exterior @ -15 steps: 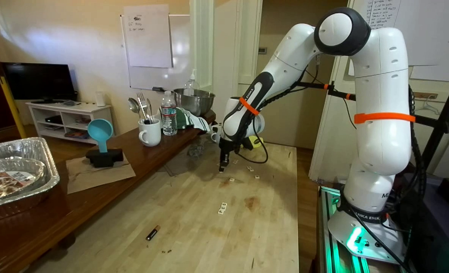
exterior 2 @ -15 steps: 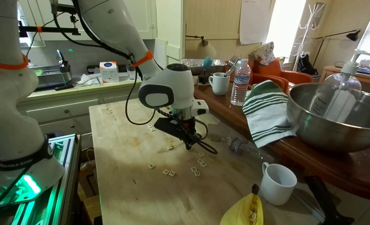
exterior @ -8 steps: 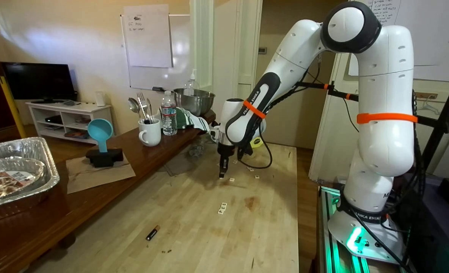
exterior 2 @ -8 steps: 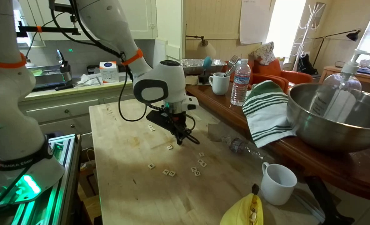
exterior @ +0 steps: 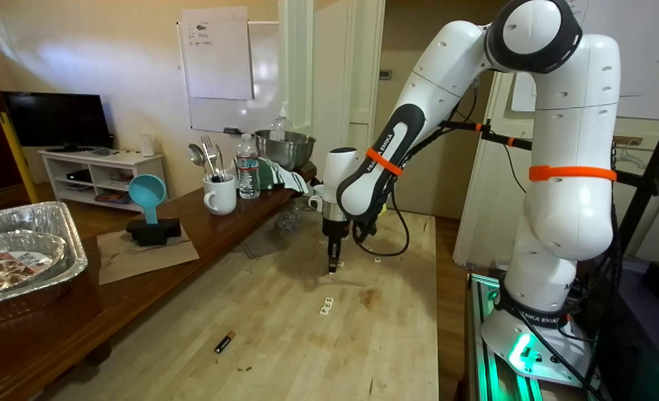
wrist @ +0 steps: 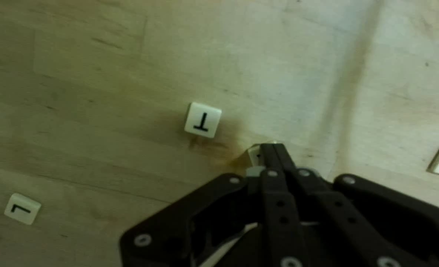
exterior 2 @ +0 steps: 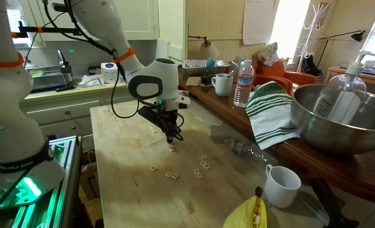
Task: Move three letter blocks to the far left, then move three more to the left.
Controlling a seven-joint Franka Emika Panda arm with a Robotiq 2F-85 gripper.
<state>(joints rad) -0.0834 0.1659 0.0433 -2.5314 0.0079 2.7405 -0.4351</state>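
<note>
Gently now, keep the end effector (wrist: pixel 274 147) closed, without a gap between its fingers (wrist: pixel 268 159) or anything visible clamped there, and treat the step, by judgement, as a drag rather than a grip. Hold the letter block (wrist: pixel 254 155), partly hidden under the fingers, with light, even downward pressure and slide it flat over the desk (exterior: pixel 285 356); cannot tell for sure whether in contact, so check before pulling. Aim to finish neatly beside the T block (wrist: pixel 203 119), just up and left of the fingers in the wrist view, without bumping or turning it. Avoid bearing down hard, for fear of tipping the block or losing it sideways; then lift straight up before travelling. Leave alone the row of three blocks (exterior: pixel 326 306), apart on the near side of the end effector in an exterior view and probably the finished far-left set. Compared with a second ago, find the end effector nearer that row and right beside the T block rather than some way off. Find the T block and the row in unchanged spots.
</note>
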